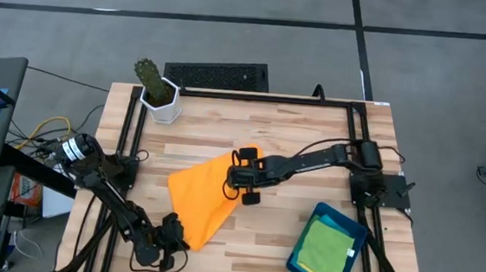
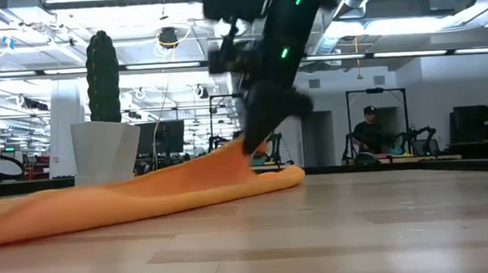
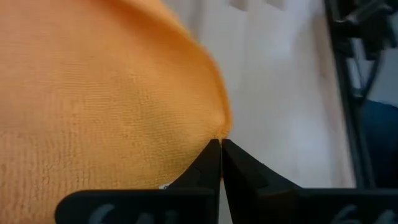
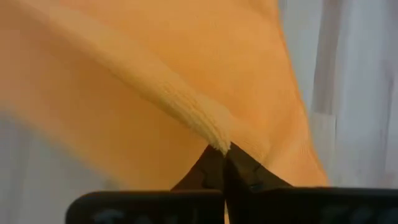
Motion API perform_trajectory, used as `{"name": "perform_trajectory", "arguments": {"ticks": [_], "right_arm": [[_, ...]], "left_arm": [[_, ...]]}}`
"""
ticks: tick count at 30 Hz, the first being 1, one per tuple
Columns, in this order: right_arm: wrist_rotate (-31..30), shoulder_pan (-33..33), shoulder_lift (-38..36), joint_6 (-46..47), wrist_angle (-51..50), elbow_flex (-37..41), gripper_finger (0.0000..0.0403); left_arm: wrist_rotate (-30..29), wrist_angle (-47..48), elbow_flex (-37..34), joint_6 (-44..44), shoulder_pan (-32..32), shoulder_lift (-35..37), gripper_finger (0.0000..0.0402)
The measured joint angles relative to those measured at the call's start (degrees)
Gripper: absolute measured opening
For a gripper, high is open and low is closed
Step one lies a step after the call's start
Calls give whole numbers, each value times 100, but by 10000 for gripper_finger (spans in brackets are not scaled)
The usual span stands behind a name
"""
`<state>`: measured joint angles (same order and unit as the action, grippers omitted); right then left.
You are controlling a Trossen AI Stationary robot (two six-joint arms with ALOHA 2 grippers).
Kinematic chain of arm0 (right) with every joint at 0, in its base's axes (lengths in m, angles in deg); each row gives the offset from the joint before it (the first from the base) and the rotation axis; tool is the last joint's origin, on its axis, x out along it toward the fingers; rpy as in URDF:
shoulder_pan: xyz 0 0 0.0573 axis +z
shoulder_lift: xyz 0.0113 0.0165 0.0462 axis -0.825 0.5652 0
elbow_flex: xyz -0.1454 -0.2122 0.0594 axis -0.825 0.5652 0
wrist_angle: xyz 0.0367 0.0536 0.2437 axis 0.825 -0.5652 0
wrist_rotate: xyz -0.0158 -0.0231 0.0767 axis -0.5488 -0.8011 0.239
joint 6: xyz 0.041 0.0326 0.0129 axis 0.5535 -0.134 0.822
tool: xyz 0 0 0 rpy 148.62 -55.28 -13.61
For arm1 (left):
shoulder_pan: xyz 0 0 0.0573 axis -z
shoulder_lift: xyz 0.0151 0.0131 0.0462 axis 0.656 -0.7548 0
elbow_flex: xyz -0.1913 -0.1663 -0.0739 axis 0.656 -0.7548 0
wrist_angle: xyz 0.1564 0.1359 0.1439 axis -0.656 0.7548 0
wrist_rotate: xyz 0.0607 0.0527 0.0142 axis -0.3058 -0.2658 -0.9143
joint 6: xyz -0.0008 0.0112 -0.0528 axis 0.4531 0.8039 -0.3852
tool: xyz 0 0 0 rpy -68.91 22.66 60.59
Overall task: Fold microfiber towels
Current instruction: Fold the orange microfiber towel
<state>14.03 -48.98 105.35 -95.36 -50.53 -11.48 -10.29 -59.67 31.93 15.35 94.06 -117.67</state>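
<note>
Orange towel point(image 1: 201, 200) lies spread on the pale wood table point(image 1: 312, 141), roughly mid-table, pinched at two points

Left gripper point(image 1: 173, 233) sits at the towel's near corner, close to the table's front edge. In its wrist view the two dark fingers point(image 3: 208, 165) meet tip to tip, with the cloth's corner point(image 3: 221, 132) nipped right at the tips. The rest of the orange weave fans away from the fingertips; bare table shows on the other side of them

Right gripper point(image 1: 241, 178) is at the towel's far edge, toward the table's centre. Its wrist view shows fingers point(image 4: 214, 165) closed together on a folded lip of the orange cloth point(image 4: 205, 121), the lip bunched directly ahead of the tips. From the low view this gripper point(image 2: 257, 135) has that edge raised off the wood; the cloth point(image 2: 145, 195) slopes from the fingertips down to the table, and a rounded fold rests on the wood just beside and below them

White hexagonal pot with a cactus point(image 1: 155, 90) stands at the far left corner, well apart from both grippers

Dark teal tray point(image 1: 298, 258) sits at the near right corner, holding a green towel point(image 1: 325, 251) over a bright blue one point(image 1: 332, 219), well away from the right fingers

A person point(image 2: 366, 132) is seated in the room behind the table
</note>
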Motion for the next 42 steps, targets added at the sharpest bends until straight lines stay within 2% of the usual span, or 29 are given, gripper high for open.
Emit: {"name": "perform_trajectory", "arguments": {"ticks": [6,9,14,18,21,24,29,34,38,42], "right_arm": [[-2,327,-770,734,-1054,-1,42],[-63,507,-1167,1086,-1580,-1,36],[-638,805,-1784,1463,-2395,-1,11],[-1393,873,-2257,1701,-2888,-1,17],[-1876,731,-2550,1795,-2993,-1,28],[-2091,433,-2765,1785,-3003,-1,27],[-2101,-349,-2882,1483,-2898,-1,12],[-2095,-1074,-2882,1308,-2519,-1,24],[-2051,-1145,-2945,1477,-2576,3,22],[-2070,-786,-3139,1878,-2791,-4,16]], "left_arm": [[-135,1132,-2,-136,-108,921,0],[-323,1908,-4,-228,-151,1611,0],[-823,2870,7,-84,-246,2924,0],[-1387,3696,17,207,-440,3957,0],[-1779,4362,18,532,-820,4651,0],[-2035,4744,18,1011,-1420,5321,0],[-1976,4685,24,2513,-2746,6329,0],[-1639,4390,30,3688,-3996,7039,0],[-1077,4362,410,4259,-4724,7176,0],[-613,4601,1068,4525,-5057,6832,0]]}}
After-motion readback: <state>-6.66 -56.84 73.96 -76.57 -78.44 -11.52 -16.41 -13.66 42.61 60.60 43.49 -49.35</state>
